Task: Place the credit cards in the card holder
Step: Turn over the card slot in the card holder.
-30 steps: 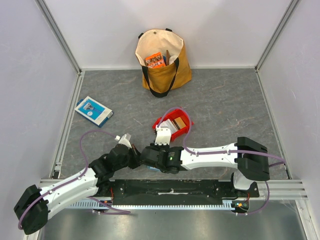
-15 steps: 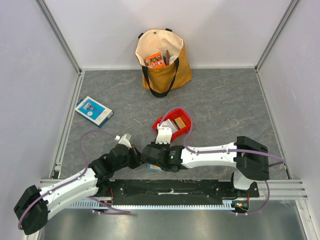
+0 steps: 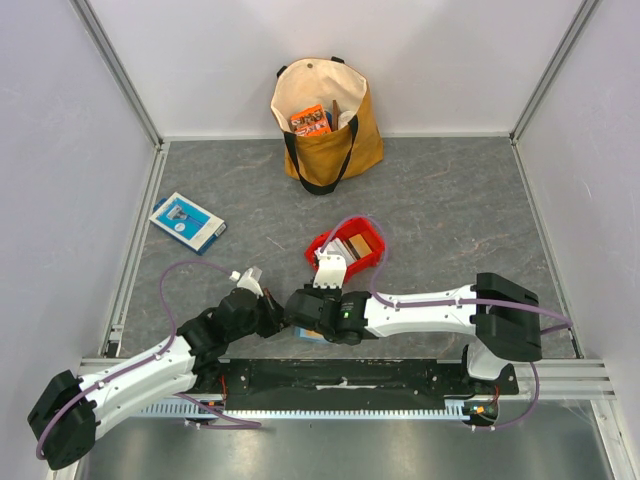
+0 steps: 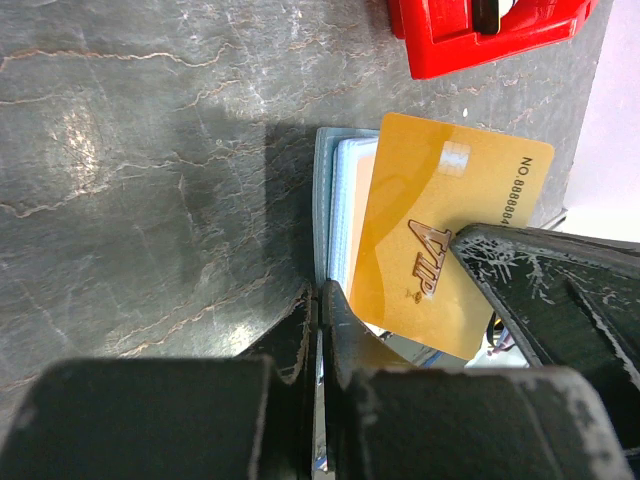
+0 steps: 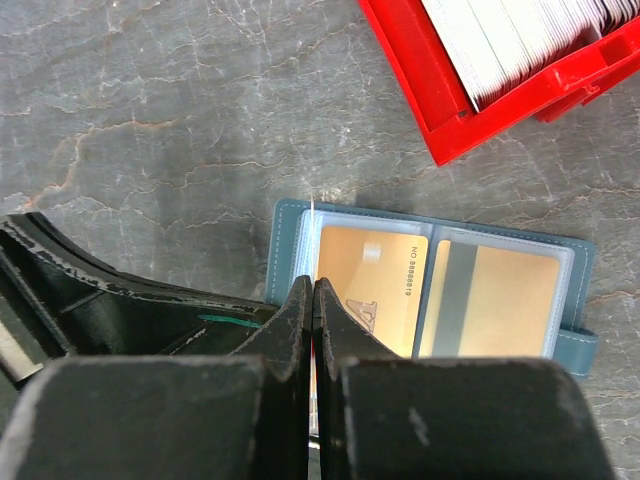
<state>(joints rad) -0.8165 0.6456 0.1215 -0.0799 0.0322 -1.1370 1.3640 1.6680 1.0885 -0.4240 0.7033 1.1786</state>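
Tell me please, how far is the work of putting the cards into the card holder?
Done: the open card holder already shows two gold cards in its clear pockets. In hand: the right fingers are shut on another gold card over the holder, while the left fingers seem to pinch its edge. Left: that card is not yet in, and a row of cards waits in the red bin.

The card holder (image 5: 283, 250) lies on the table (image 5: 150, 120), bin (image 5: 425, 80) just behind.

Both arms reached low toward the middle, the left gripper (image 4: 320, 300) and right gripper (image 5: 313, 290) nearly meeting (each pinched closed).
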